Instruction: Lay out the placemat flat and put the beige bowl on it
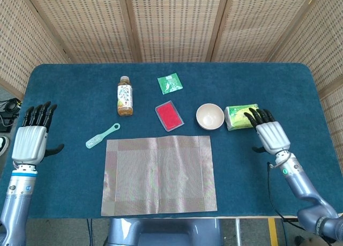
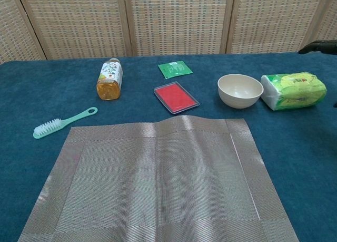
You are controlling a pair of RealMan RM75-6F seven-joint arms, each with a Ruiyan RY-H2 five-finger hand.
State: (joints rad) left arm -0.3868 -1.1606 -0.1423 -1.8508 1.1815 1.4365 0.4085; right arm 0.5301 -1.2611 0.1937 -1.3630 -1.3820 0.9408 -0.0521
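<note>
Grey placemat flat, beige bowl beside it, unheld

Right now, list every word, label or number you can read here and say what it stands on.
Nothing reads clearly.
Bottle: printed label, too small to read.
Green sachet: print blurred.
Green tissue pack: graphics only, lettering illegible.
Red tray, beige bowl, brush, placemat: no text.
</note>
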